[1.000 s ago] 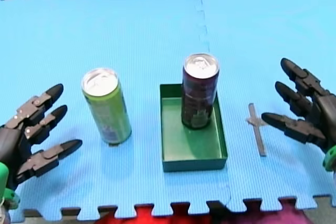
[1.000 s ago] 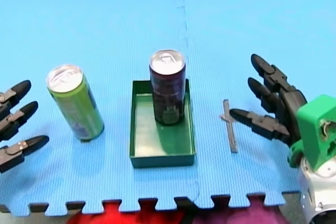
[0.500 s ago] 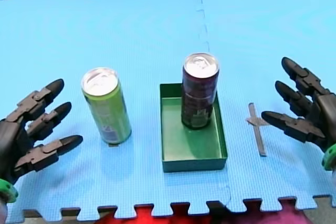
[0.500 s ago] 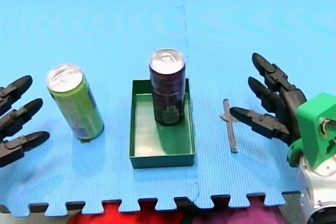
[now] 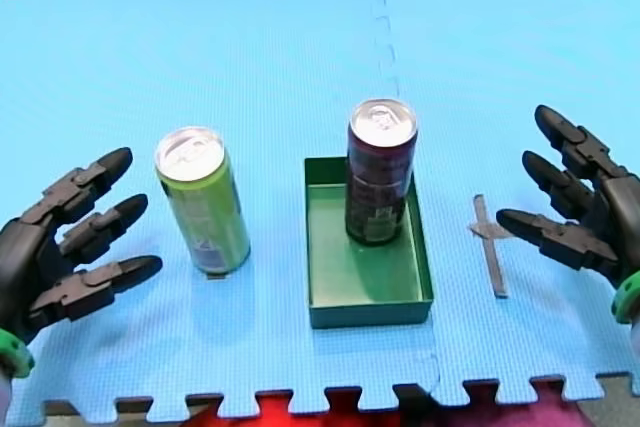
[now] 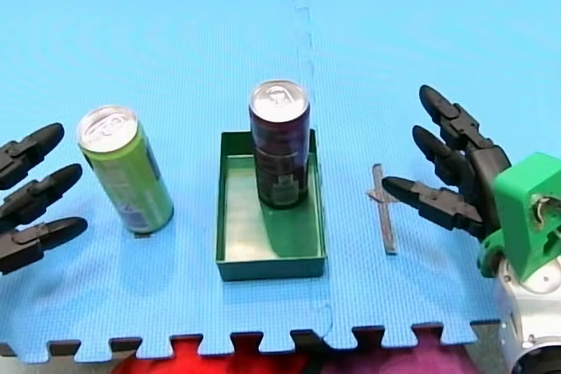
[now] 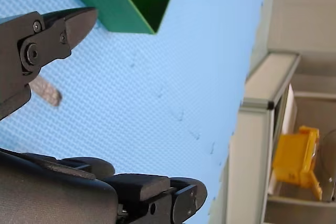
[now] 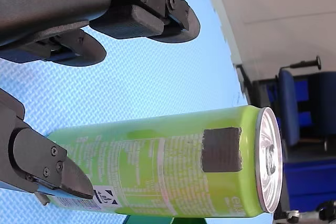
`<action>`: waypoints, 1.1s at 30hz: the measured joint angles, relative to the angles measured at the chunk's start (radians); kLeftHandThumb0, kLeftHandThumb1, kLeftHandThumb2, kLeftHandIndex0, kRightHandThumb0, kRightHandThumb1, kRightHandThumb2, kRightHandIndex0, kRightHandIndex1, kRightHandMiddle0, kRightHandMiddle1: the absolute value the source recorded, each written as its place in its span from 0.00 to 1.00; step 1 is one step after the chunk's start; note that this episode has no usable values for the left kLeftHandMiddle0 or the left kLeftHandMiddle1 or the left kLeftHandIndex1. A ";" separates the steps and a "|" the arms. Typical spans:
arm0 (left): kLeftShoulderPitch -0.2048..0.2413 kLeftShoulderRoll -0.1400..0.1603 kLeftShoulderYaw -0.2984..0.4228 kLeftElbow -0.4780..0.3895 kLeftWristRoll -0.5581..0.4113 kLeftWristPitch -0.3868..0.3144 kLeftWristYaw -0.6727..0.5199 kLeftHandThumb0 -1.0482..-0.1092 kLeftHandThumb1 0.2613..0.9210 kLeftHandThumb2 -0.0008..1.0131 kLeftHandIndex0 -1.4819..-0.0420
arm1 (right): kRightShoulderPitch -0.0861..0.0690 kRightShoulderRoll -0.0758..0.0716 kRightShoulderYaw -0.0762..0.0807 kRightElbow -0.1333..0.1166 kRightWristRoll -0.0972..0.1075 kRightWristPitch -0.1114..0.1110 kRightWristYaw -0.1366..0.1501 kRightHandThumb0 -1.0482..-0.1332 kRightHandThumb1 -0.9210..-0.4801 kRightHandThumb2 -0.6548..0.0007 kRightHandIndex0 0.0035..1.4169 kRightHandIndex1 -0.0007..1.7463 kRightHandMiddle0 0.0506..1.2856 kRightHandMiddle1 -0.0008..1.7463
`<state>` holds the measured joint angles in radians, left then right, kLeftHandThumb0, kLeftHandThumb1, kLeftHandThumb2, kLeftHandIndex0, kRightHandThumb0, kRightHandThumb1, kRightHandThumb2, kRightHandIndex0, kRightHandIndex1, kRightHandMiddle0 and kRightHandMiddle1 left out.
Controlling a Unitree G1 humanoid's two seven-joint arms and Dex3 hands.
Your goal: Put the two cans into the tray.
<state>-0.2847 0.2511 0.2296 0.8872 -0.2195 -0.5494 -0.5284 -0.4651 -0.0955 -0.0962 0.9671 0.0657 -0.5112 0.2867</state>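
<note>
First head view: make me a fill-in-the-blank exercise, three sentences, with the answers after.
1. The purple can stands upright ____ the tray.
2. The other can, on the mat near the open left hand, is coloured ____.
3. Beside the open right hand lies a flat ____ strip.
Missing words: inside; green; grey.

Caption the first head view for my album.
Purple can in green tray; green can outside; left hand and right hand flank them.
</note>
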 measured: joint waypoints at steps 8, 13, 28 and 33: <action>0.001 -0.008 -0.022 -0.042 0.025 0.004 0.030 0.00 0.79 0.02 0.79 | 0.000 -0.002 0.001 -0.002 -0.001 0.004 0.002 0.02 0.42 1.00 0.22 0.00 0.18 0.00; 0.009 -0.014 -0.036 -0.086 0.038 0.029 0.047 0.00 0.81 0.02 0.79 | -0.001 -0.006 -0.001 -0.002 -0.001 0.007 0.009 0.02 0.42 1.00 0.22 0.00 0.18 0.00; -0.012 -0.038 -0.067 -0.099 0.059 0.059 0.085 0.00 0.83 0.01 0.78 | 0.001 -0.017 -0.005 -0.016 0.002 0.016 0.017 0.03 0.41 1.00 0.23 0.00 0.19 0.00; -0.023 -0.045 -0.073 -0.084 0.060 0.059 0.088 0.00 0.83 0.01 0.78 | 0.003 -0.017 -0.006 -0.020 0.002 0.017 0.017 0.03 0.41 1.00 0.23 0.00 0.19 0.00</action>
<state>-0.3073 0.2059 0.1568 0.8029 -0.1597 -0.4900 -0.4408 -0.4620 -0.1130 -0.1022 0.9466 0.0681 -0.4945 0.3040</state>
